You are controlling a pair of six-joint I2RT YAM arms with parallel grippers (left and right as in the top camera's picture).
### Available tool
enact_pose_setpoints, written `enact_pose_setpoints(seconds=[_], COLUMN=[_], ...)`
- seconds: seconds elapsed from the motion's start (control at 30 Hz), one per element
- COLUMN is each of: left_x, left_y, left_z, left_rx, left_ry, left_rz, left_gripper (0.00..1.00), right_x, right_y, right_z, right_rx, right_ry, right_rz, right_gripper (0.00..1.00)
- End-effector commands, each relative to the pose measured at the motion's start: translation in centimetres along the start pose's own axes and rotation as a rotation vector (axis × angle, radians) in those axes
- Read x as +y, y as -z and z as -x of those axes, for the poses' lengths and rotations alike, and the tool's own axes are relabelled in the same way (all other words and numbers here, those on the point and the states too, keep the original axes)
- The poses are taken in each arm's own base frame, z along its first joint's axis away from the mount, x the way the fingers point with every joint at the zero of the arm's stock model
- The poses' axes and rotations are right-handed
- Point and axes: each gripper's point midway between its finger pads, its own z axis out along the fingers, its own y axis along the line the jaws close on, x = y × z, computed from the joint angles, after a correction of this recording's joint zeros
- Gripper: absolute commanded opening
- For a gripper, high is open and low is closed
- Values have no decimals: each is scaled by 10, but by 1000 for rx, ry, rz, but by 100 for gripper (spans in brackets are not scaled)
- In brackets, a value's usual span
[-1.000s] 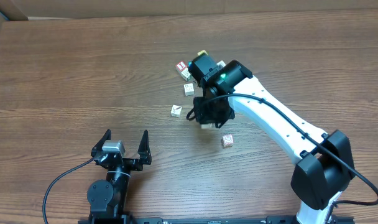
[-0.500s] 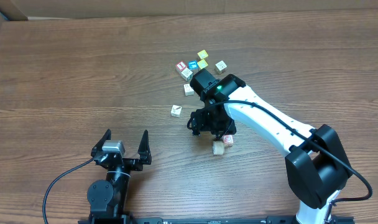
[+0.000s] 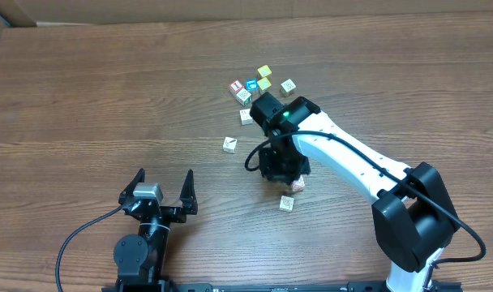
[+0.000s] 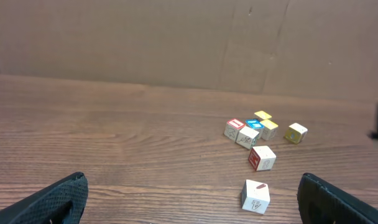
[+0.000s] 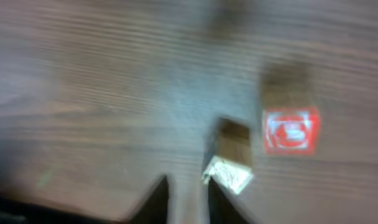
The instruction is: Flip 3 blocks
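Two small pale blocks lie in front of my right gripper (image 3: 280, 169): one (image 3: 286, 203) alone toward the table's front, and one with a red face (image 3: 297, 186) half under the gripper. In the blurred right wrist view the red-faced block (image 5: 291, 130) lies flat. The other pale block (image 5: 231, 157) sits tilted just beyond my right fingertip, outside the jaws. The right gripper (image 5: 188, 199) has its fingers close together with only bare wood between them. The teal-faced block (image 3: 251, 85) sits in the far cluster. My left gripper (image 3: 161, 185) stands wide open and empty at the front.
A pale cube with a red mark (image 3: 229, 144) and another pale cube (image 3: 246, 116) lie left of the right arm. The far cluster holds a red-topped cube (image 3: 237, 86), two yellow-topped cubes (image 3: 264, 72) and a pale one (image 3: 288, 85). A cardboard wall (image 4: 176, 37) backs the table.
My right gripper came toward the front and lowered, opened and let a pale block go. The block tumbled further forward onto the table. The jaws have closed again. The left arm has not moved.
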Motion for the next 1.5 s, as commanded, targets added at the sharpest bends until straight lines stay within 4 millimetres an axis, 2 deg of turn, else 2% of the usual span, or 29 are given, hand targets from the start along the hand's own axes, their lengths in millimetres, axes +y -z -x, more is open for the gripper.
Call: enact_pose_setpoints(seconds=[0.0, 0.17, 0.27, 0.47, 0.63, 0.8, 1.03, 1.47], left_x=[-1, -1, -1, -1, -1, -1, -1, -1], left_y=[0, 0, 0, 0, 0, 0, 0, 0], left_z=[-1, -1, -1, -1, -1, -1, -1, -1], left_rx=[-1, -1, -1, -1, -1, -1, -1, -1], left_ry=[-16, -16, -16, -16, -16, -16, -16, -16], left_rz=[-6, -6, -6, -6, -6, -6, -6, -6], left_gripper=[100, 100, 100, 100, 100, 100, 100, 100], right_x=[-8, -19, -20, -1, -11, -25, -27, -33], right_y=[-1, -13, -21, -37, -39, -49, -69, -59], right_z=[-16, -48, -57, -77, -83, -79, -68, -40], right_rx=[59, 148, 137, 105, 1, -92, -121, -265], right_ry=[-15, 50, 95, 155, 100, 95, 96, 119], right_rz=[-40, -138, -209, -264, -428, -523, -477, -542], right_gripper=[4, 4, 4, 4, 4, 4, 4, 4])
